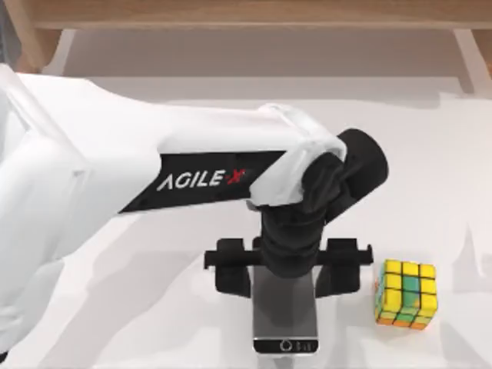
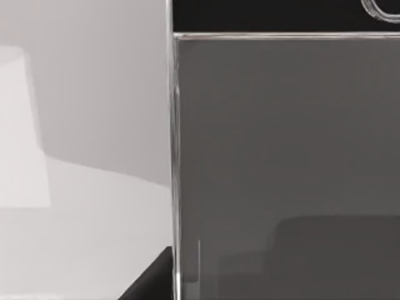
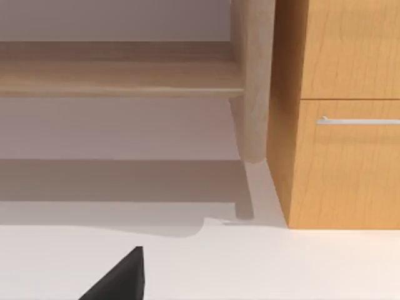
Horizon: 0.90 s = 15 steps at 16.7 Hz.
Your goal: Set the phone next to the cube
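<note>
A: Phone (image 1: 285, 323) lies flat on the white table (image 1: 138, 307), near the front edge in the top view, a little right of centre. Round button end points toward the front edge.

B: Left gripper (image 1: 286, 265)?

A: Directly above the phone's far end, left arm reaching in from the table's left side. Black fingers (image 1: 231, 270) stand out to either side of the phone, spread wider than the phone itself. Contact with the rim: cannot tell.

B: Left wrist view?

A: Grey screen of the phone (image 2: 281, 162) close up, silver rim along one side, part of the button ring at the corner.

B: Cube (image 1: 406, 293)?

A: On the table to the right of the phone, close by but apart. Yellow, green and orange tiles showing.

B: Right arm?

A: Parked; its wrist view looks across the table at a wooden cabinet (image 3: 344, 125) with a drawer handle
</note>
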Available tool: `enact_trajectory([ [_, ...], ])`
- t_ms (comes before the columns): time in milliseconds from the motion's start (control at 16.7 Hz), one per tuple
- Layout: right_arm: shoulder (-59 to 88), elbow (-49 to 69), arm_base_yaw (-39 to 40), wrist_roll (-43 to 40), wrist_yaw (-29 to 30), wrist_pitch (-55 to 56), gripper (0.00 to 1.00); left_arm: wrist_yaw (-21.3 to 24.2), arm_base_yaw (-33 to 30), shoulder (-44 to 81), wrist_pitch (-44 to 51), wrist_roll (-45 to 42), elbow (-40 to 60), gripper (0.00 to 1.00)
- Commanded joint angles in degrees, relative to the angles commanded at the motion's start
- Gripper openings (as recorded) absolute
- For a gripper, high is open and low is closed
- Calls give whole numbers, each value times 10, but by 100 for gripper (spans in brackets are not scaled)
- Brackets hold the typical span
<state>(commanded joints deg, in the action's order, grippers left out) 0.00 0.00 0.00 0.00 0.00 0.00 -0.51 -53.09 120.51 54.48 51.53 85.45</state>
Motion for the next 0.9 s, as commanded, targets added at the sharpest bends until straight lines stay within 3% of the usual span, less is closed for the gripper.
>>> enact_trajectory([
  [540, 0, 0, 0, 0, 0, 0, 100, 0, 0, 0, 0, 0, 0, 98],
  [900, 0, 0, 0, 0, 0, 0, 100, 0, 0, 0, 0, 0, 0, 100],
])
